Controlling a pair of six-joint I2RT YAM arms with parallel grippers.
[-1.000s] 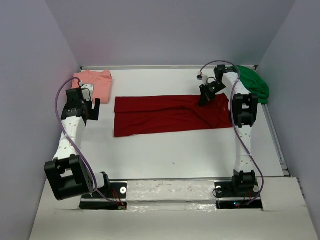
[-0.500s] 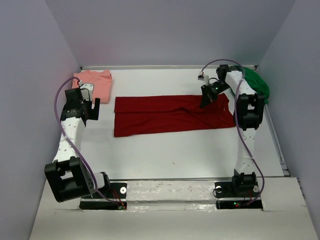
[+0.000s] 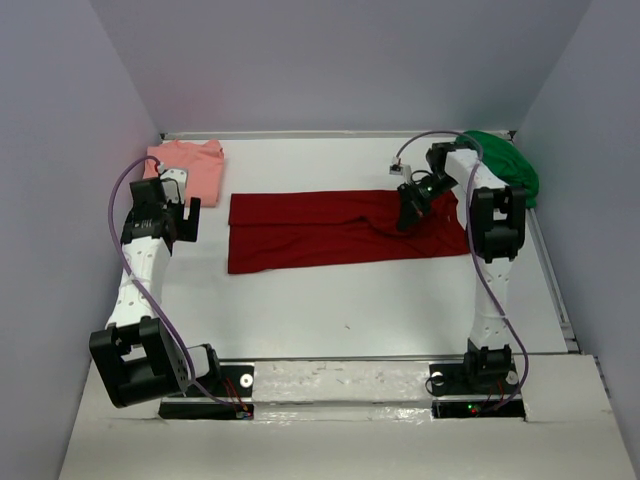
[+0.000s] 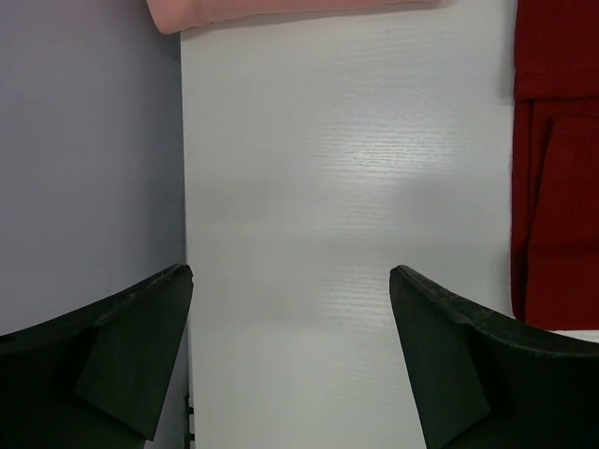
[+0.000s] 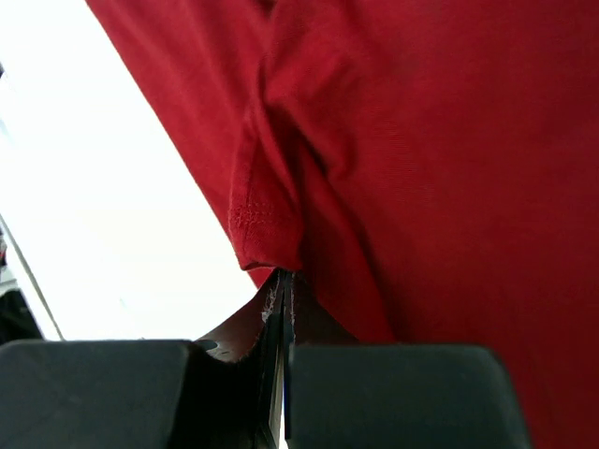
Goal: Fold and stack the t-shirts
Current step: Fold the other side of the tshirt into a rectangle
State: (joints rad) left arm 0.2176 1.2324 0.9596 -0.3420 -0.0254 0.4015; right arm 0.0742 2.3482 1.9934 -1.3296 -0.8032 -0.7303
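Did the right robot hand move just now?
Yes. The right gripper, pinching the red shirt, slid slightly away from the table's back edge.

A: Work surface?
B: White flat bench (image 3: 350, 300). Faint horizontal grain shows close up in the left wrist view. One small dark speck (image 3: 347, 325) sits on it, toward the near middle; cannot tell what it is.
A: Enclosure?
B: Pale lilac-grey matte panels on three sides: back wall (image 3: 340, 60), left wall (image 3: 50, 220), right wall (image 3: 600, 230). The left wall meets the bench edge directly.
A: Edges?
B: Thin silver metal rail (image 3: 300, 134) along the far edge, and a second silver rail (image 3: 555, 290) down the right edge. A white scuffed front board (image 3: 340, 380) spans the near edge, with a plain white ledge (image 3: 340, 445) below it.
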